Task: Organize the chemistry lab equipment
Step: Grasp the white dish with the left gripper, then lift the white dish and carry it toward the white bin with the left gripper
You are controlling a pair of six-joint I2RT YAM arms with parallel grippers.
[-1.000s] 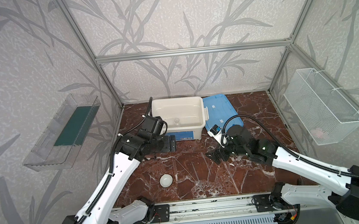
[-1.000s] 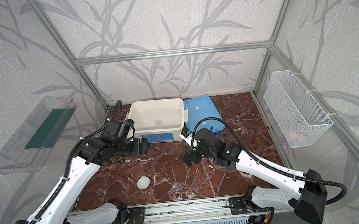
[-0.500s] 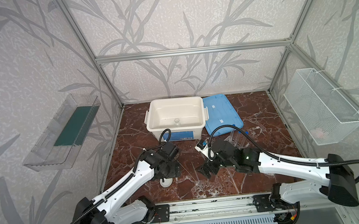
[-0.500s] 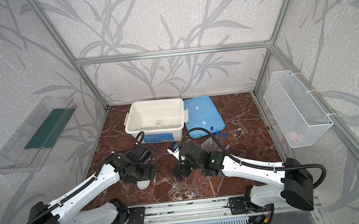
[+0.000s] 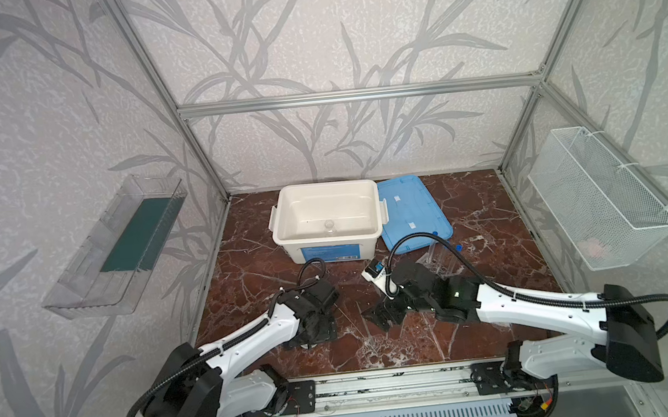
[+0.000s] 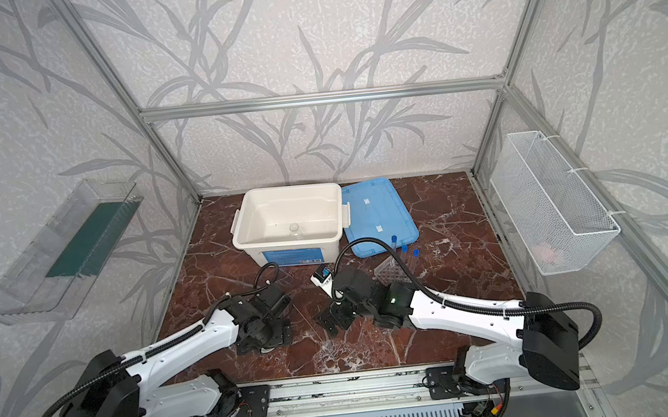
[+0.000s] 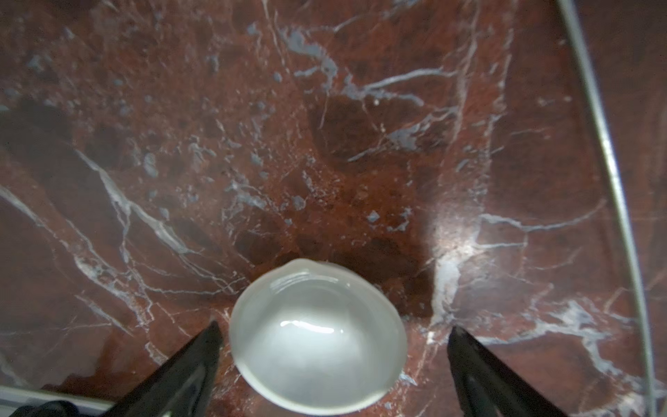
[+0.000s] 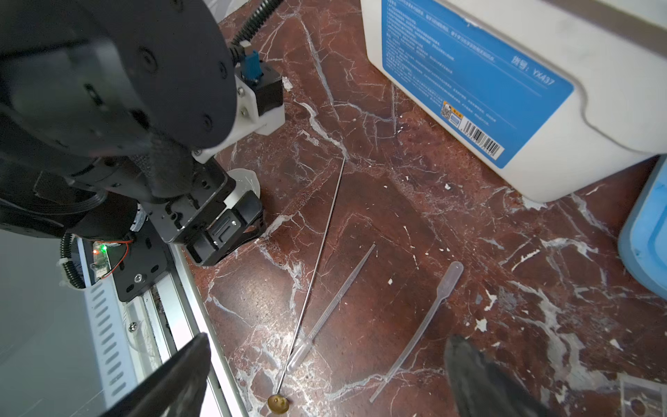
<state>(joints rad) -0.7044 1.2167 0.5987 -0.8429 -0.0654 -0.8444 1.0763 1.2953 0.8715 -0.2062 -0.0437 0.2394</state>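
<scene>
Both grippers spread wide, low over the front of the worktop (image 5: pixel 491 211).

Nearest the front edge, the left gripper (image 7: pixel 334 328) straddles the small white dish (image 7: pixel 317 361), empty, seemingly not quite touching it. Just beside it the right gripper (image 8: pixel 329 339), also released and empty, hangs above two clear pipettes (image 8: pixel 335 303) and a thin metal rod (image 8: pixel 317 267) lying flat. Farther back, toward the right edge, three blue-capped tubes (image 6: pixel 404 248) rise from the clear rack (image 6: pixel 386 273). By the back edge the small clear jar (image 5: pixel 329 227) sits inside the white tub (image 5: pixel 328 252), its blue lid (image 5: pixel 412 210) alongside.
</scene>
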